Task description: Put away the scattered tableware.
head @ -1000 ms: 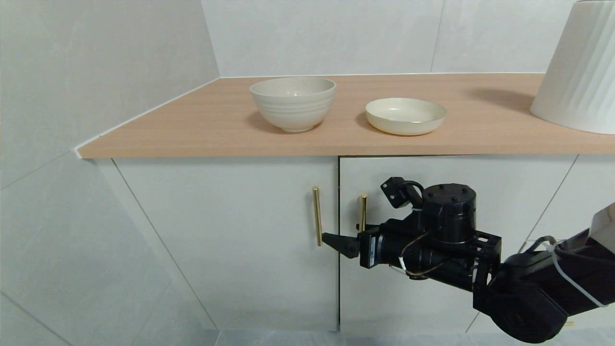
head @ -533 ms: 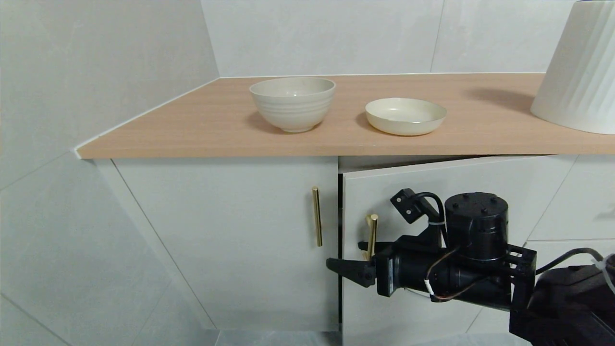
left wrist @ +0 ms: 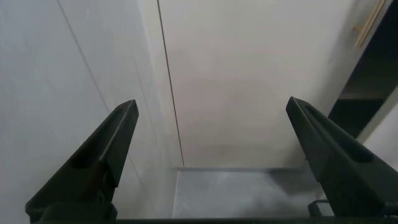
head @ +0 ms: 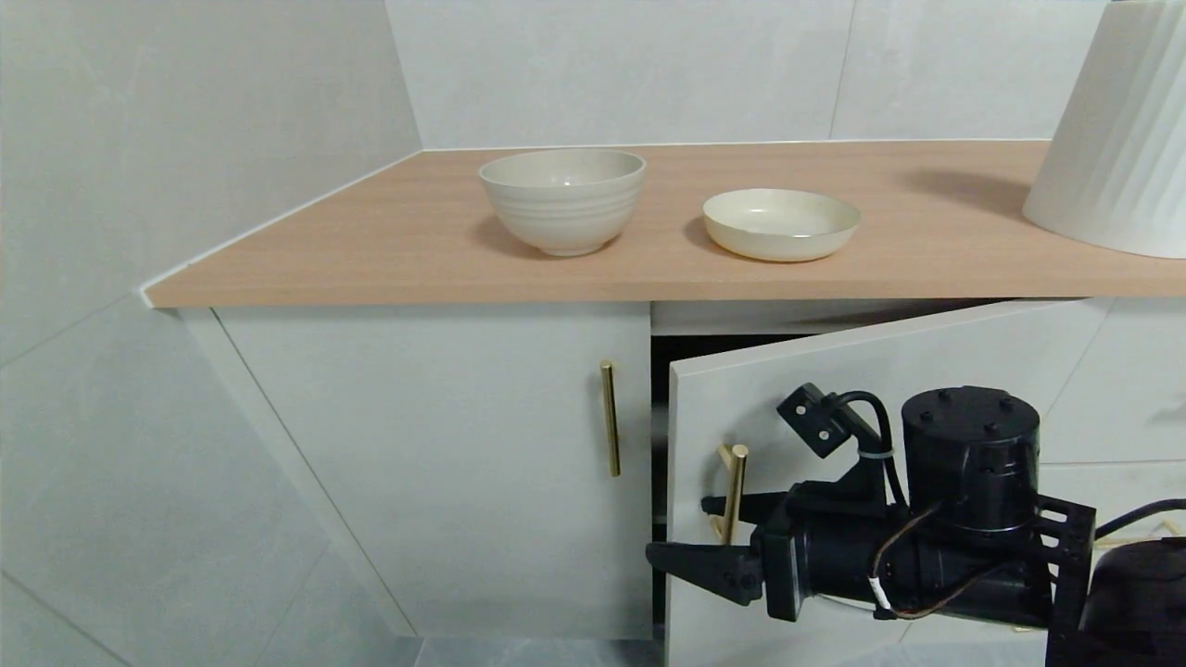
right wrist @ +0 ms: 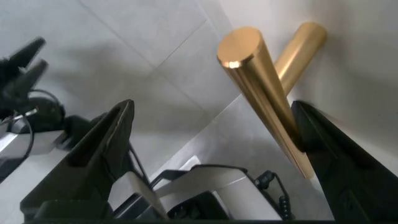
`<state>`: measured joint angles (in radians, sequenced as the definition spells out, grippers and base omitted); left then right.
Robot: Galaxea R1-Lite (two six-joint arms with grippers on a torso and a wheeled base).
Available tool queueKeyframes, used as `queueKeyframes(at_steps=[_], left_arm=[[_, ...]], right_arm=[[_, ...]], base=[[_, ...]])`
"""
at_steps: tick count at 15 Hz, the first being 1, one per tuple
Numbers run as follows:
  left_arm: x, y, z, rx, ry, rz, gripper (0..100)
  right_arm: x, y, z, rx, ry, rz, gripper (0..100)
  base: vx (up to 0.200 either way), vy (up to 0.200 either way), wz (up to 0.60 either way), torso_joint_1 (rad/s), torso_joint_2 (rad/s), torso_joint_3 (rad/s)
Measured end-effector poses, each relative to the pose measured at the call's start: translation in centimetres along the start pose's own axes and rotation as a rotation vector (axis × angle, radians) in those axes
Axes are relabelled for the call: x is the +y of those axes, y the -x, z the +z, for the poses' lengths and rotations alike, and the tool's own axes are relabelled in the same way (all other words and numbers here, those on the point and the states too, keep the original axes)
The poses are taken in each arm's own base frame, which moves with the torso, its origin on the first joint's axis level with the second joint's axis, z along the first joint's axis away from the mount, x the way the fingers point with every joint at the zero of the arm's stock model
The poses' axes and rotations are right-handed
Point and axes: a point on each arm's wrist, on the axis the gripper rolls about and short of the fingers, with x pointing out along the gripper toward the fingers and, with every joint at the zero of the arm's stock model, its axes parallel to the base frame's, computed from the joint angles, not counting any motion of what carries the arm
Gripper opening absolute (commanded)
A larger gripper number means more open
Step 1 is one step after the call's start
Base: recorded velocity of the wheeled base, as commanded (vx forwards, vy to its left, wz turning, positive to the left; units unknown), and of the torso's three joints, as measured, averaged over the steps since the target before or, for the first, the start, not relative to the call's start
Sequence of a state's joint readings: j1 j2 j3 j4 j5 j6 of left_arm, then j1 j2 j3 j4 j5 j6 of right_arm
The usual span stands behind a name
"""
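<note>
Two pieces of tableware are out, both on the wooden countertop [head: 417, 250], the biggest thing in the head view, running wall to wall over a white base cabinet. Left cabinet door [head: 417, 445] is shut. Right cabinet door [head: 834, 371] is swung partway out, with a dark gap along its hinge-free edge and top. A large white ribbed shade [head: 1112, 139] sits at the far right of the counter, well apart from the dishes. The cream ribbed bowl [head: 562, 199] stands upright left of centre, above the shut door. The shallow cream dish [head: 780, 222] is near it on the right, not touching, above the open door. Right gripper [head: 675, 528] is low at the front of the open door, jaws spread wide and straddling the brass bar handle [head: 735, 491], one finger behind the bar and one in front. It is hooked, not clamped, and the wrist view shows a wide gap on only the left side of the bar. Left gripper [left wrist: 211, 104] is also fully spread and holds nothing, facing a blank cabinet panel and the floor. Step in hand, as I read it: opening the cabinet before any dish is picked. The gap looks too narrow to pass a bowl, so the next move likely calls for pulling along the door's arc and keeping the bar between the fingers so it can't slip out. Then back off the handle and go for the dishes.
</note>
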<state>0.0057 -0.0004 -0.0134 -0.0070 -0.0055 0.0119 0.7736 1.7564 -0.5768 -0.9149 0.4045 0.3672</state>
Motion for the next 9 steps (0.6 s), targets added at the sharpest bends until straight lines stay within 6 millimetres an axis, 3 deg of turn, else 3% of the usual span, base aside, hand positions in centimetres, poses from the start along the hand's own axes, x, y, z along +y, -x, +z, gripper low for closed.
queueKeyframes(at_steps=[2, 5, 7, 9], left_arm=[[-0.1, 0.7, 2.2, -0.057, 0.006, -0.047, 100], [-0.2, 1.2, 7.0, -0.069, 0.027, -0.18, 100], [-0.4, -0.3, 10.0, -0.003, 0.039, -0.281, 100], [-0.6, -3.4, 12.4, 0.108, 0.057, -0.351, 100]], right_arm=[[0.2, 0.3, 0.0, -0.001, 0.002, 0.006, 100], [0.3, 0.5, 0.0, -0.002, 0.005, 0.009, 100], [0.4, 0.6, -0.1, -0.001, 0.009, 0.013, 100], [0.5, 0.6, -0.2, 0.0, 0.01, 0.016, 100]], base=[[0.0, 0.0, 0.0, 0.0, 0.0, 0.0], [0.0, 0.0, 0.0, 0.0, 0.0, 0.0], [0.0, 0.0, 0.0, 0.0, 0.0, 0.0], [0.0, 0.0, 0.0, 0.0, 0.0, 0.0]])
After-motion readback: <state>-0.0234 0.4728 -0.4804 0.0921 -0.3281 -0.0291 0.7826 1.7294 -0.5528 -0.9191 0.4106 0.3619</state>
